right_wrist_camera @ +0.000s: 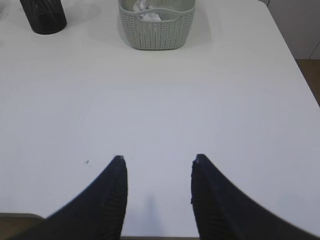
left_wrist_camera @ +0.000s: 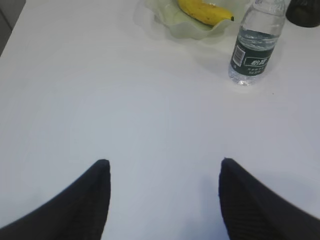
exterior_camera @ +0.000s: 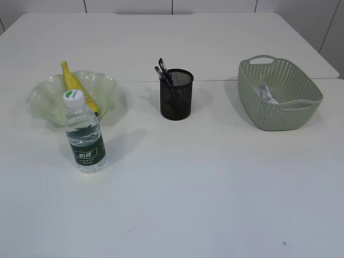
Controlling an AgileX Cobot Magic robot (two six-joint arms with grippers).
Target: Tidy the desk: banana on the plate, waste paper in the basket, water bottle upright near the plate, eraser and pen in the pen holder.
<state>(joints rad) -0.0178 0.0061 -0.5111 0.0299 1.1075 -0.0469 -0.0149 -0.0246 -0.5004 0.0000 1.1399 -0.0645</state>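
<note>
Both sets of fingers are open and hold nothing, with the upright bottle (left_wrist_camera: 254, 42) far ahead of the left fingers (left_wrist_camera: 102, 172).

I can't see the eraser inside the black mesh pen holder (exterior_camera: 176, 94), whose wall hides its contents.

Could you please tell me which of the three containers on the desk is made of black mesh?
The pen holder in the middle; the plate is translucent green, and the basket pale green plastic.
</note>
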